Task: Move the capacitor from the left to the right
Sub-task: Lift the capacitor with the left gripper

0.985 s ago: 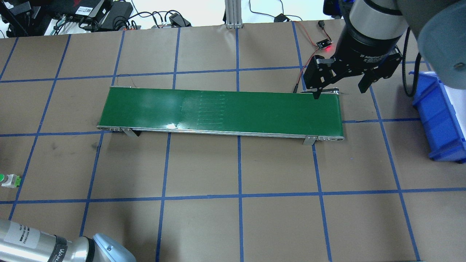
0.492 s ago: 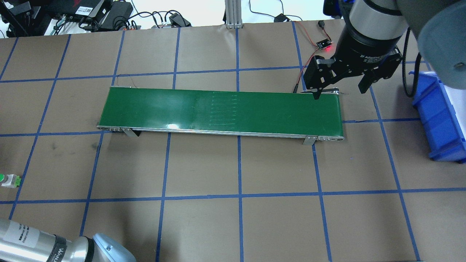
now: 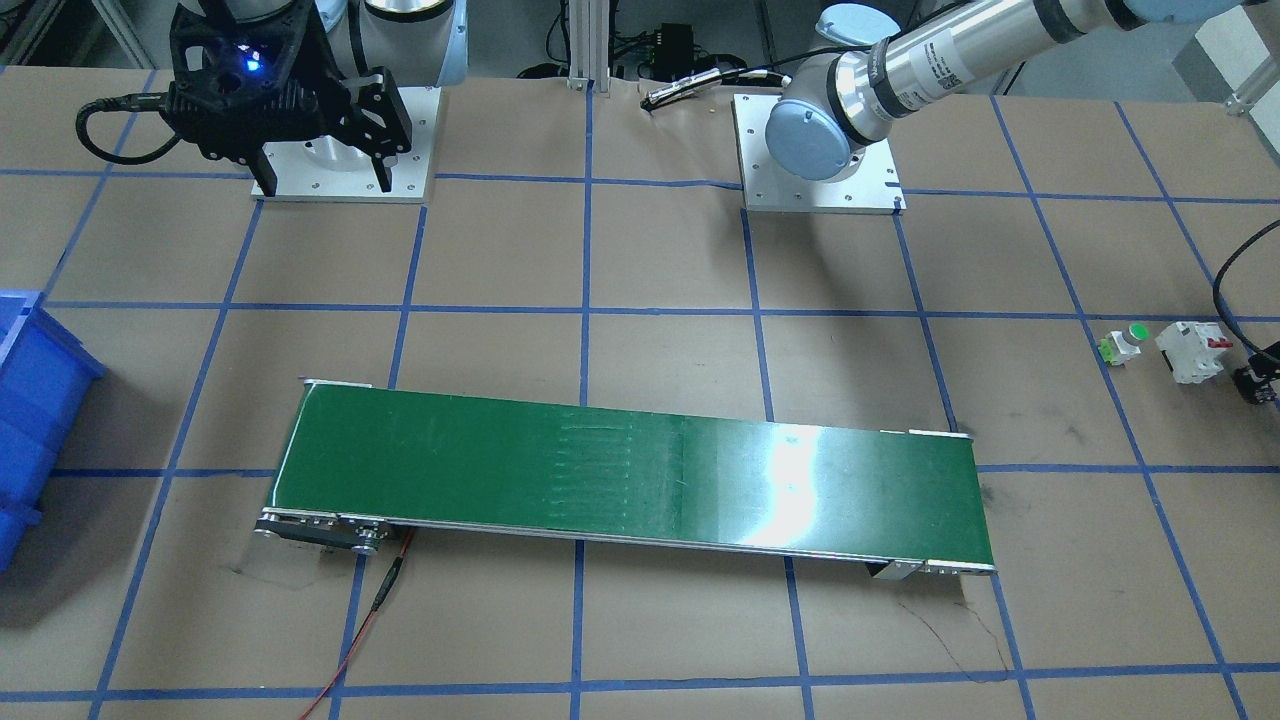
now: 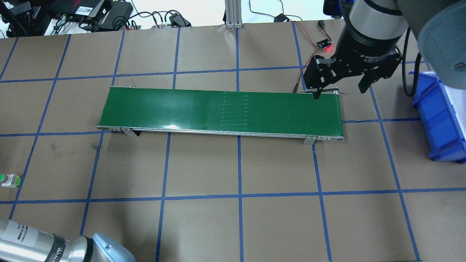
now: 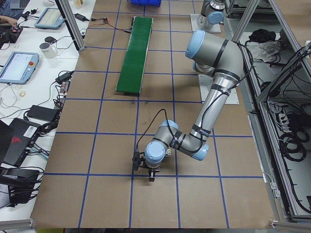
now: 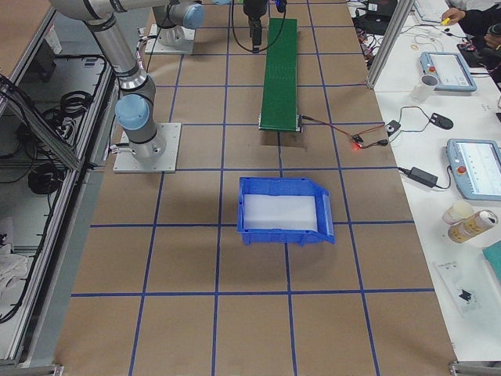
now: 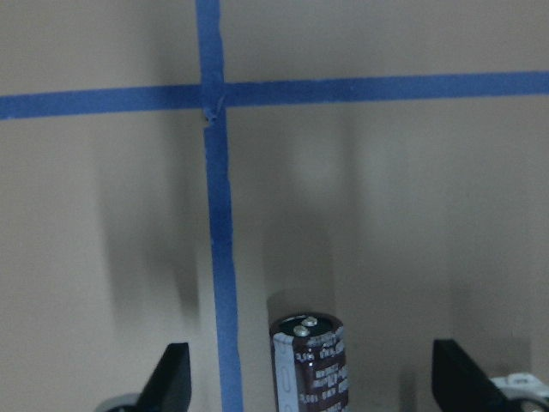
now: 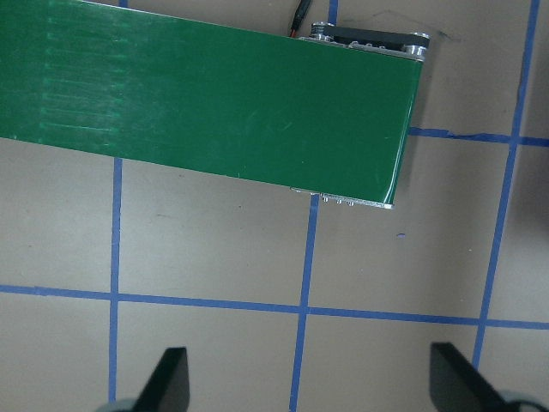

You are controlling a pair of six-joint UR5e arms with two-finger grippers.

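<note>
The capacitor (image 7: 309,365), a dark brown cylinder with pale print and two silvery terminals, shows only in the left wrist view. It sits on the brown paper just right of a blue tape line. My left gripper (image 7: 313,390) is open, one finger on each side of the capacitor and both clear of it. In the exterior left view the left gripper (image 5: 146,167) is low over the table, far from the belt. My right gripper (image 4: 340,91) is open and empty, held above the right end of the green conveyor belt (image 4: 222,111).
A blue bin (image 4: 442,116) stands right of the belt. A green-topped push button (image 3: 1125,343) and a white circuit breaker (image 3: 1190,350) sit near the table's left end. A sensor board with a red light (image 4: 324,45) and its wires lie behind the belt's right end.
The pale seam marks on the belt have moved to the right, so the belt is running. The right gripper has not moved. The left arm has barely shifted.
</note>
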